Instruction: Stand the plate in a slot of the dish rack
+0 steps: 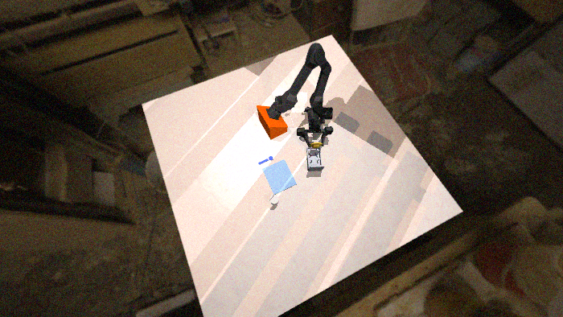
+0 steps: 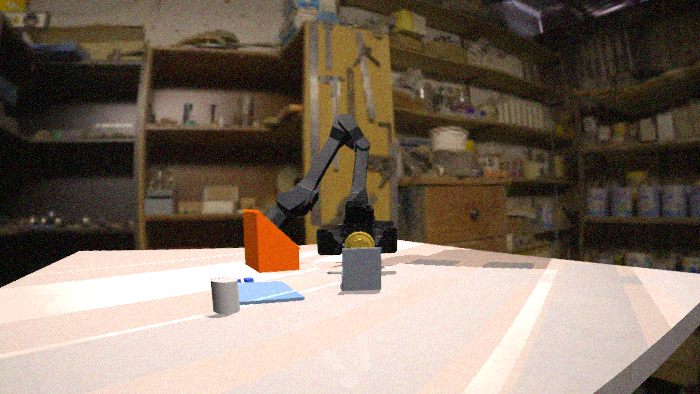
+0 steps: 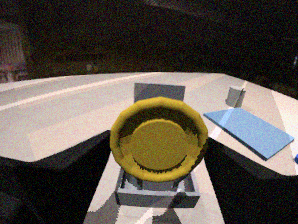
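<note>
My gripper [image 1: 316,142] [image 2: 359,242] [image 3: 158,139] is shut on a yellow plate [image 1: 316,143] [image 2: 359,240] [image 3: 158,140] and holds it upright, facing the wrist camera. The grey dish rack [image 1: 314,162] [image 2: 361,270] [image 3: 157,191] stands on the table just beyond and below the plate. In the wrist view the plate's lower edge overlaps the rack's near end; I cannot tell whether it is between the rails. The fingers show as dark shapes on either side of the plate.
An orange wedge block [image 1: 272,121] [image 2: 267,243] stands left of the arm. A flat light-blue sheet [image 1: 279,176] [image 2: 266,291] [image 3: 249,131] lies left of the rack, with a small blue item [image 1: 265,161] [image 2: 246,280] behind it. A grey cylinder [image 1: 274,199] [image 2: 225,295] [image 3: 234,96] stands in front of the sheet.
</note>
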`<action>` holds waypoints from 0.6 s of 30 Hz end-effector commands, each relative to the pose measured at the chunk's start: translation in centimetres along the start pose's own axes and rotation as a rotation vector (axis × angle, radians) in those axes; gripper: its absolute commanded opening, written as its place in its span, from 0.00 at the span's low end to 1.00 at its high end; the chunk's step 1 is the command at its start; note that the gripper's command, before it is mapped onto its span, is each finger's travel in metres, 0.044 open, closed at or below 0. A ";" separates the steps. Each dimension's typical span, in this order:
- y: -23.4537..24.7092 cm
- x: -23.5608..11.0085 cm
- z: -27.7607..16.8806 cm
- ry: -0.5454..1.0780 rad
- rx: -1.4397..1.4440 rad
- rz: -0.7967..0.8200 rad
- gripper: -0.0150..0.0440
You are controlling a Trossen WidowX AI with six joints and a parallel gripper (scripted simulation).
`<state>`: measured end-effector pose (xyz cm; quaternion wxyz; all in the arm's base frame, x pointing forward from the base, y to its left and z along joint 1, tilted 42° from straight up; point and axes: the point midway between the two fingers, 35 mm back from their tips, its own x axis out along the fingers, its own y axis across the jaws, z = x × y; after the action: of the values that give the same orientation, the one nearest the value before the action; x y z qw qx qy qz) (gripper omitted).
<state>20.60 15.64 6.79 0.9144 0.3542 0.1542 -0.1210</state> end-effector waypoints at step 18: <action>-0.4 2.4 0.2 -0.001 0.003 0.002 0.25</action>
<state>22.52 15.14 6.06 0.9133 0.3581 0.1525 -0.1199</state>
